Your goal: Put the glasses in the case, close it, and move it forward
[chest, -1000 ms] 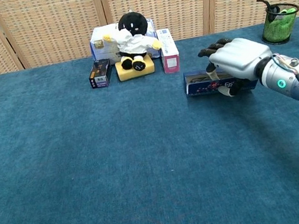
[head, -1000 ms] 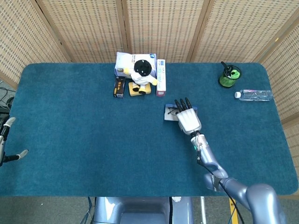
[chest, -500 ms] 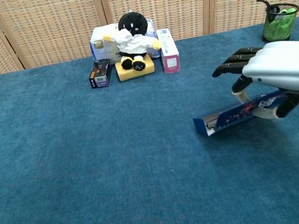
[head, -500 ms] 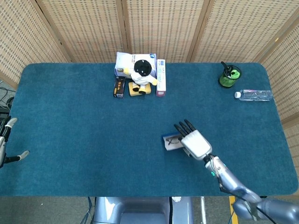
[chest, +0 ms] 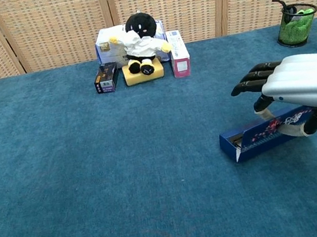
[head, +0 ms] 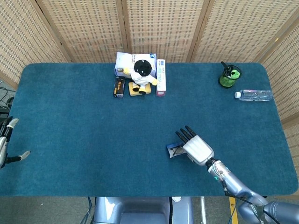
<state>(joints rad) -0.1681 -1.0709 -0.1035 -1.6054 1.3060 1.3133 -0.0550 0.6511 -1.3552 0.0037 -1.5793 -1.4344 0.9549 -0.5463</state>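
A dark blue glasses case (chest: 263,135) with a small floral print rests on the carpeted table (chest: 96,183), its lid raised. My right hand (chest: 299,86) grips it from above, fingers stretched over the top and thumb against the near face of the raised lid. In the head view the case (head: 174,150) pokes out left of the right hand (head: 195,147), and a pair of glasses shows on or in it. My left hand (head: 5,142) sits at the far left edge, off the table, fingers apart, holding nothing.
At the back middle stand a plush toy (head: 140,73), a white pouch (head: 125,61), a white box (head: 161,77) and a small black box (head: 119,87). A green mesh pen cup (head: 229,76) and a water bottle (head: 253,95) are at the back right.
My right hand has pulled the case from the table's middle back toward the near edge. Over the last half second it shifted slightly further right. The left hand stayed put.
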